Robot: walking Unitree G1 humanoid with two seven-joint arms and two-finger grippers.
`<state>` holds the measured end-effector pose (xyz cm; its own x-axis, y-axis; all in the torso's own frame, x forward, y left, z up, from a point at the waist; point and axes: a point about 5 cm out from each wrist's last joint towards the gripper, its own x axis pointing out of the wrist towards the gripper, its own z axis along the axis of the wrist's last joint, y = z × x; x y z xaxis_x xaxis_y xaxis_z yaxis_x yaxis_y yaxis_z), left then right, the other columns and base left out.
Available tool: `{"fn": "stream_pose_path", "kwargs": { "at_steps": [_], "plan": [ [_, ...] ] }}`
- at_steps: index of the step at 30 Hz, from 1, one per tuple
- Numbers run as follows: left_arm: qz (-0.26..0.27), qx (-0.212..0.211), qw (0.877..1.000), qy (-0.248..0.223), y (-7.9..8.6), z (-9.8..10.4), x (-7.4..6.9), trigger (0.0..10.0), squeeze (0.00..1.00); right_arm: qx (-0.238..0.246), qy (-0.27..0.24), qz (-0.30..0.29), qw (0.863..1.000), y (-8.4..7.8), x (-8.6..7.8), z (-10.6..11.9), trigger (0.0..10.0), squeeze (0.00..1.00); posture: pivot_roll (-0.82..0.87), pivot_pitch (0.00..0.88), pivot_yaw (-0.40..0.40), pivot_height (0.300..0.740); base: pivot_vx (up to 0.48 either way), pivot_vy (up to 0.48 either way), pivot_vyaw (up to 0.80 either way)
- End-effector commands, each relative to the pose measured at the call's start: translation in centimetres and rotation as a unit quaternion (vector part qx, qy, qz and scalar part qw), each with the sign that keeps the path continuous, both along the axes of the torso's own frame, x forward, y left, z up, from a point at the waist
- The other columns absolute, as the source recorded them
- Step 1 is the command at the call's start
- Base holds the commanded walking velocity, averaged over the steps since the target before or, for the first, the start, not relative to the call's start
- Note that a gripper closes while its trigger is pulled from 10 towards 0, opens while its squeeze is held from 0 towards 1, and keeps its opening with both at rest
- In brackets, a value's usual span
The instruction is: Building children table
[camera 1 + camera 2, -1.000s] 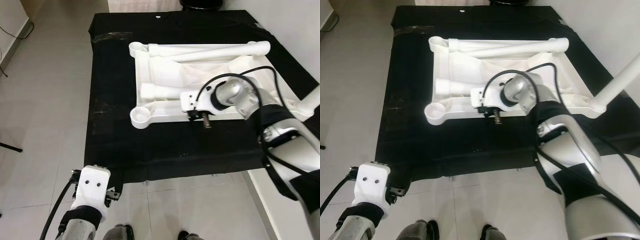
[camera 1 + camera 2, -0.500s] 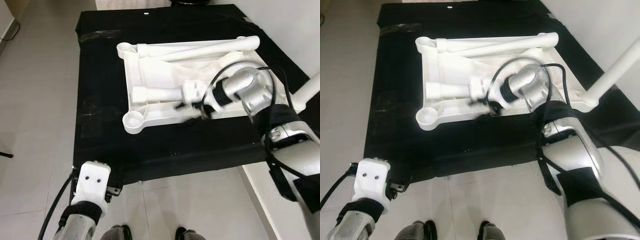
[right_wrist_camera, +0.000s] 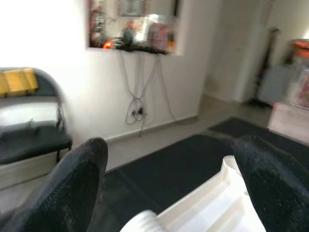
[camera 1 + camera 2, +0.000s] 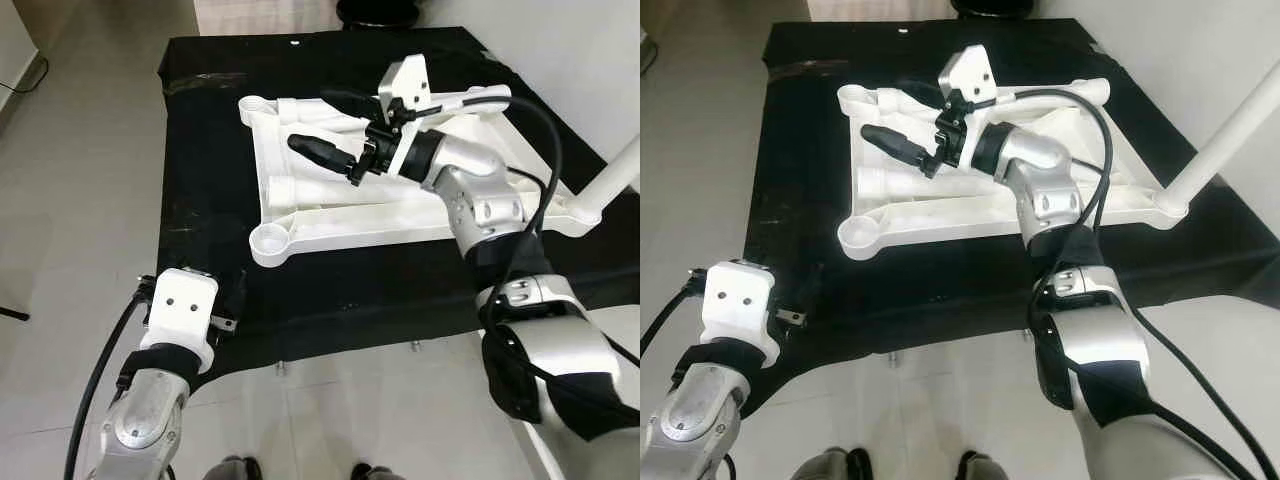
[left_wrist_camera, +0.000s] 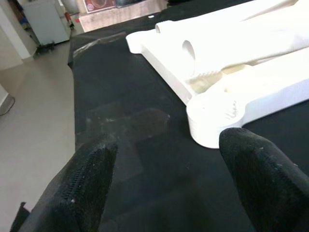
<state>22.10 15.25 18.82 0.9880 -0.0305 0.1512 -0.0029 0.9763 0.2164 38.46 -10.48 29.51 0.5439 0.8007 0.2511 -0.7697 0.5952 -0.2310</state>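
Note:
The white children's table top (image 4: 400, 205) lies upside down on a black cloth (image 4: 200, 180) on a raised table. A loose white leg (image 4: 450, 100) rests along its far side, and a short white tube (image 4: 300, 187) lies inside it. One fitted leg (image 4: 620, 172) rises at the right corner. My right gripper (image 4: 335, 125) hovers above the table top, open, its fingers pointing left and holding nothing. My left gripper (image 5: 169, 164) is open low over the cloth's near left edge, facing the round corner socket (image 5: 212, 121).
Pale tiled floor (image 4: 80, 150) surrounds the cloth. A white wall (image 4: 590, 50) runs along the right. The right wrist view looks across the room at a dark chair (image 3: 34, 135) and hanging cables (image 3: 137, 108).
My right gripper rose from the table top's near edge and swung up and left over it. My left arm came forward over the cloth's edge. The camera shifted a little.

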Motion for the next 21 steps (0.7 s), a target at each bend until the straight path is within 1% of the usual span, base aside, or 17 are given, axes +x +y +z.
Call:
{"fn": "stream_pose_path", "kwargs": {
  "at_steps": [1, 2, 3, 5, 6, 7, 8, 9, 10, 11, 12, 14, 15, 17, 18, 19, 21],
  "plan": [
    [0.011, -0.011, 1.0, 0.006, 0.4, -0.5, 0.4, 10.0, 0.0, 0.054, 0.074, 0.003, 0.996, 0.5, -0.5, -1.9, 10.0, 0.0, 0.0, 0.098, -0.051, 0.74, 0.0, 0.0, 0.0],
    [0.011, -0.011, 1.0, 0.006, 0.4, -0.5, 0.4, 10.0, 0.0, 0.054, 0.074, 0.003, 0.996, 0.5, -0.5, -1.9, 10.0, 0.0, 0.0, 0.098, -0.051, 0.74, 0.0, 0.0, 0.0],
    [0.017, -0.012, 1.0, 0.008, 0.7, -0.7, 0.6, 10.0, 0.0, 0.08, 0.116, -0.007, 0.99, 0.8, -0.9, -3.5, 10.0, 0.0, -0.01, 0.086, -0.047, 0.74, 0.0, 0.0, 0.0],
    [0.017, -0.012, 1.0, 0.008, 0.7, -0.7, 0.6, 10.0, 0.0, 0.08, 0.116, -0.007, 0.99, 0.8, -0.9, -3.5, 10.0, 0.0, -0.01, 0.086, -0.047, 0.74, 0.0, 0.0, 0.0],
    [0.022, -0.01, 1.0, 0.006, 1.0, -0.8, 0.8, 10.0, 0.0, 0.09, 0.131, -0.033, 0.987, 1.0, -1.4, -5.0, 10.0, 0.0, -0.01, 0.079, -0.044, 0.74, 0.0, 0.0, 0.0],
    [0.03, -0.006, 1.0, 0.005, 1.3, -0.9, 0.8, 10.0, 0.0, 0.077, 0.138, -0.073, 0.985, 0.9, -2.1, -7.0, 10.0, 0.0, 0.0, 0.074, -0.045, 0.74, 0.0, 0.0, 0.0],
    [0.03, -0.006, 1.0, 0.005, 1.3, -0.9, 0.8, 10.0, 0.0, 0.077, 0.138, -0.073, 0.985, 0.9, -2.1, -7.0, 10.0, 0.0, 0.0, 0.074, -0.045, 0.74, 0.0, 0.0, 0.0],
    [0.035, -0.003, 0.999, 0.004, 1.5, -0.9, 0.9, 10.0, 0.0, 0.067, 0.139, -0.106, 0.982, 0.9, -2.8, -8.2, 10.0, 0.0, 0.0, 0.074, -0.045, 0.74, 0.0, 0.0, 0.0],
    [0.04, 0.002, 0.999, 0.007, 1.7, -1.2, 0.8, 10.0, 0.0, 0.058, 0.147, -0.12, 0.98, 0.9, -3.6, -9.6, 10.0, 0.0, 0.0, 0.074, -0.047, 0.74, 0.0, 0.0, -0.8],
    [0.043, 0.005, 0.999, 0.01, 1.9, -1.4, 0.7, 10.0, 0.0, 0.054, 0.155, -0.125, 0.978, 0.9, -4.2, -10.4, 10.0, 0.0, 0.0, 0.074, -0.047, 0.74, 0.0, 0.0, -0.8],
    [0.043, 0.005, 0.999, 0.01, 1.9, -1.4, 0.7, 10.0, 0.0, 0.054, 0.155, -0.125, 0.978, 0.9, -4.2, -10.4, 10.0, 0.0, 0.0, 0.074, -0.047, 0.74, 0.0, 0.0, -0.8],
    [0.05, 0.002, 0.998, 0.032, 1.9, -2.6, 0.0, 10.0, 0.0, 0.04, 0.161, -0.137, 0.977, 0.5, -5.7, -12.0, 10.0, 0.0, 0.01, 0.077, -0.044, 0.74, 0.0, 0.0, -0.8],
    [0.05, 0.002, 0.998, 0.032, 1.9, -2.6, 0.0, 10.0, 0.0, 0.04, 0.161, -0.137, 0.977, 0.5, -5.7, -12.0, 10.0, 0.0, 0.01, 0.077, -0.044, 0.74, 0.0, 0.0, -0.8],
    [0.049, -0.003, 0.998, 0.05, 1.5, -3.5, -0.8, 10.0, 0.0, 0.028, 0.159, -0.148, 0.976, 0.2, -6.6, -12.6, 10.0, 0.0, 0.01, 0.076, -0.038, 0.74, 0.0, 0.0, -0.8],
    [0.049, -0.003, 0.998, 0.05, 1.5, -3.5, -0.8, 10.0, 0.0, 0.028, 0.159, -0.148, 0.976, 0.2, -6.6, -12.6, 10.0, 0.0, 0.01, 0.076, -0.038, 0.74, 0.0, 0.0, -0.8],
    [0.045, -0.006, 0.997, 0.056, 1.1, -3.9, -1.3, 10.0, 0.0, 0.028, 0.164, -0.157, 0.974, 0.1, -7.0, -12.7, 10.0, 0.0, 0.01, 0.074, -0.036, 0.74, 0.0, 0.0, -0.8],
    [0.048, -0.004, 0.997, 0.054, 1.0, -4.0, -1.5, 10.0, 0.0, 0.03, 0.162, -0.16, 0.973, 0.2, -7.2, -12.6, 10.0, 0.0, 0.02, 0.073, -0.034, 0.74, 0.0, 0.0, -0.8]
  ]
}}
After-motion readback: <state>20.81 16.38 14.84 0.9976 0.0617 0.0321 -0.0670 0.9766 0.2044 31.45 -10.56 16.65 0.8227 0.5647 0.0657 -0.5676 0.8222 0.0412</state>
